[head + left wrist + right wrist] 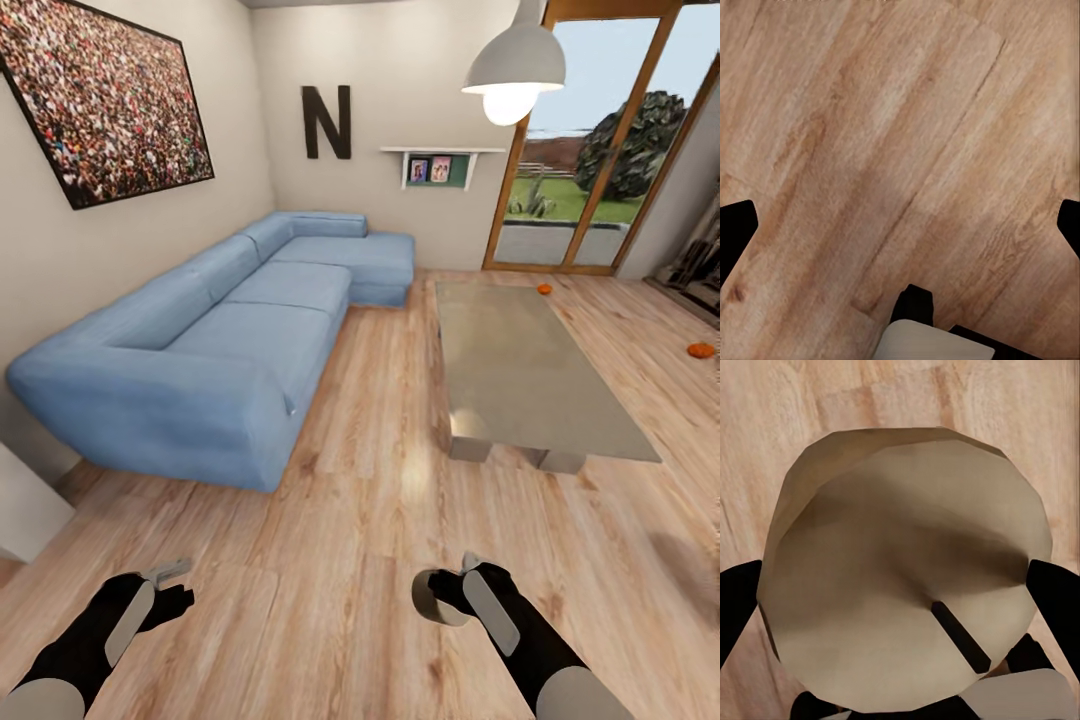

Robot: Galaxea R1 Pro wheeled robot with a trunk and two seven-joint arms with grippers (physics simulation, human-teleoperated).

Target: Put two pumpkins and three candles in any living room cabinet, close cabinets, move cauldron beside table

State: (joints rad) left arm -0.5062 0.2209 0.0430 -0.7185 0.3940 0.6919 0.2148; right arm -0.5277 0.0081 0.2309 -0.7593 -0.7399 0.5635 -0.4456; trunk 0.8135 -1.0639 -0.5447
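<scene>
My right gripper is low over the wooden floor, shut on a round beige candle. In the right wrist view the candle spans the gap between both fingers of the gripper, and its dark wick shows. My left gripper is open with only bare floor between the fingers of the gripper. Two orange pumpkins lie on the floor: one past the table's far end, one to its right. The grey glossy table stands ahead right. The cauldron is out of view.
A blue sectional sofa runs along the left wall. A white furniture corner juts in at the near left. Dark furniture at the right edge is too cut off to identify as the cabinet. Glass doors are at the back.
</scene>
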